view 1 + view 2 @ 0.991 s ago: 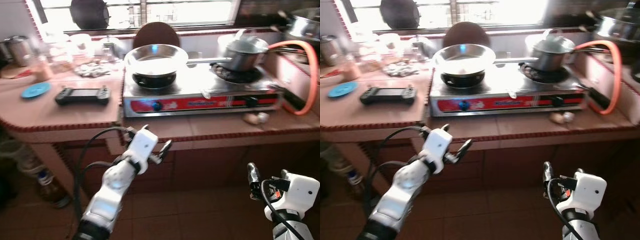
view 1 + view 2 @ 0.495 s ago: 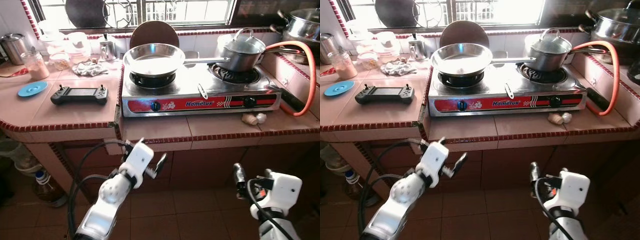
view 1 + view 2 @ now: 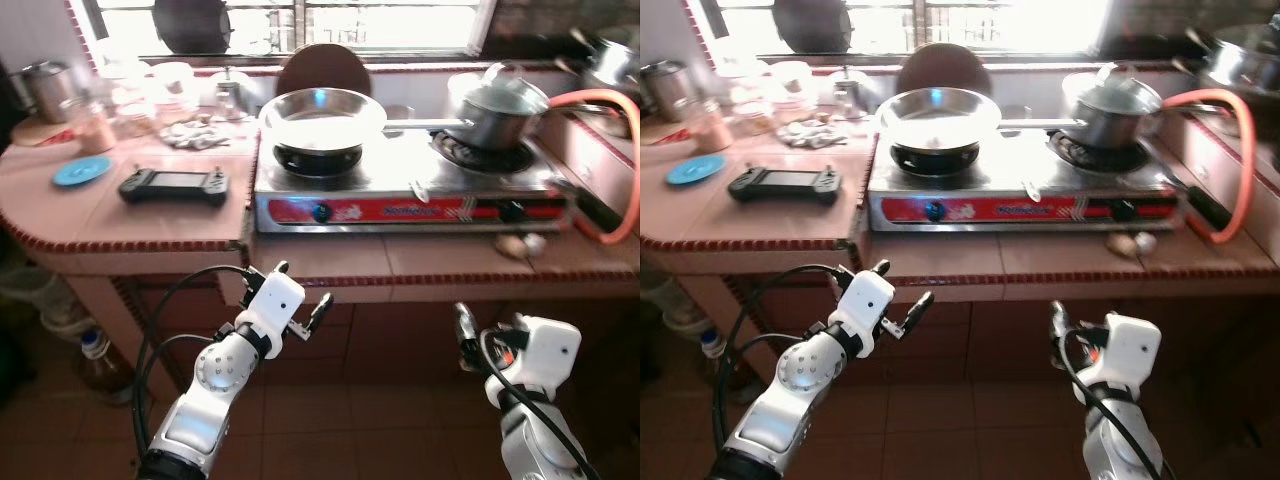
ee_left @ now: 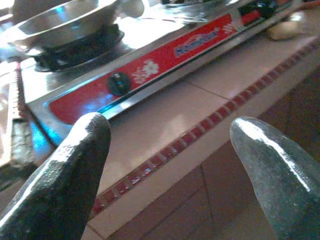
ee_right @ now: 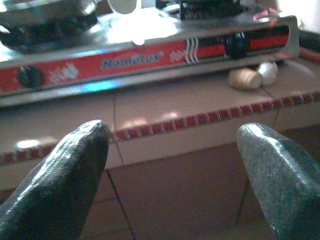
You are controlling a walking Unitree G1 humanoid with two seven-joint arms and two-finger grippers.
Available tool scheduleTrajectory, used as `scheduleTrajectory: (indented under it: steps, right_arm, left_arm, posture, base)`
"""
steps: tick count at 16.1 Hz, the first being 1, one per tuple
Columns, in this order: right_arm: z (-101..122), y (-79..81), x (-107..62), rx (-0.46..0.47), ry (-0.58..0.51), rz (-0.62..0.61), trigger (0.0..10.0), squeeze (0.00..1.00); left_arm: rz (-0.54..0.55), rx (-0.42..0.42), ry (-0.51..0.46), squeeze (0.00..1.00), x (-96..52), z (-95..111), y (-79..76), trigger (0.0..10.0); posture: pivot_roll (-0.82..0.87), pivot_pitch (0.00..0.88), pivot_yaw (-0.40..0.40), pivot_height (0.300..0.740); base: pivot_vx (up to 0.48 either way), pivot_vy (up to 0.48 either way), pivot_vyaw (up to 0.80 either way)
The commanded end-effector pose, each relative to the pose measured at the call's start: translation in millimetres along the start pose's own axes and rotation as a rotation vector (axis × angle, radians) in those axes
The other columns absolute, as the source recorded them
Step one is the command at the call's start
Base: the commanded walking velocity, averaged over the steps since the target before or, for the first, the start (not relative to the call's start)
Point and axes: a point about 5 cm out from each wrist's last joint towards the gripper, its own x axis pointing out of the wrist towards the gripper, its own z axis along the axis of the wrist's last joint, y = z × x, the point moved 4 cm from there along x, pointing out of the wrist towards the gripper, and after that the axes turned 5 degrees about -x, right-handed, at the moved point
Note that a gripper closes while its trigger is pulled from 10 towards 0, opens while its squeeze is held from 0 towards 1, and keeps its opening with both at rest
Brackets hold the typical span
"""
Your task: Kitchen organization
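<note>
While both grippers, left (image 3: 300, 300) and right (image 5: 175, 165), hang parted, empty below stove (image 3: 400, 195): frying pan (image 3: 322, 112), steel, rigid, likely slippery; grasp by handle (image 3: 420, 124).

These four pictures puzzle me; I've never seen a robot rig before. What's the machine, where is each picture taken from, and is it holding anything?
It is a humanoid robot standing at a kitchen counter. The two wide pictures come from cameras in its head, looking forward and down. Below the counter edge you see its silver arms: the left gripper and the right gripper. The two close pictures come from wrist cameras looking out between each gripper's black fingers, which stand apart; both grippers are open and hold nothing.

On the counter sits a gas stove with a steel pan and a lidded pot. Beside the stove lie a black handheld controller, a blue lid and some jars.
</note>
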Motion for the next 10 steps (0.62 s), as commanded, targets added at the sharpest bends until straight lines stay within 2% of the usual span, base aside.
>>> scheduleTrajectory:
  steps: [1, 4, 10]
  right_arm:
    - [7.9, 2.1, 3.8, 0.015, -0.026, 0.012, 10.0, 0.00]
    - [23.6, 10.6, 14.4, 0.009, -0.070, 0.061, 10.0, 0.00]
    - [17.8, 15.1, 12.7, 0.001, -0.066, 0.066, 10.0, 0.00]
  left_arm:
    - [0.047, -0.002, -0.014, 0.00, 1.8, 3.8, 9.8, 10.0]
    - [0.109, -0.043, -0.011, 0.00, 1.5, 1.8, 16.8, 10.0]
    - [0.134, -0.049, -0.022, 0.00, 8.8, 4.4, 19.3, 10.0]
  posture:
    - [0.07, 0.000, -0.065, 0.740]
    - [0.07, 0.000, -0.097, 0.740]
    - [0.09, 0.000, -0.103, 0.740]
  base:
    - [0.000, 0.000, 0.00]
    - [0.000, 0.000, 0.00]
    - [0.000, 0.000, 0.00]
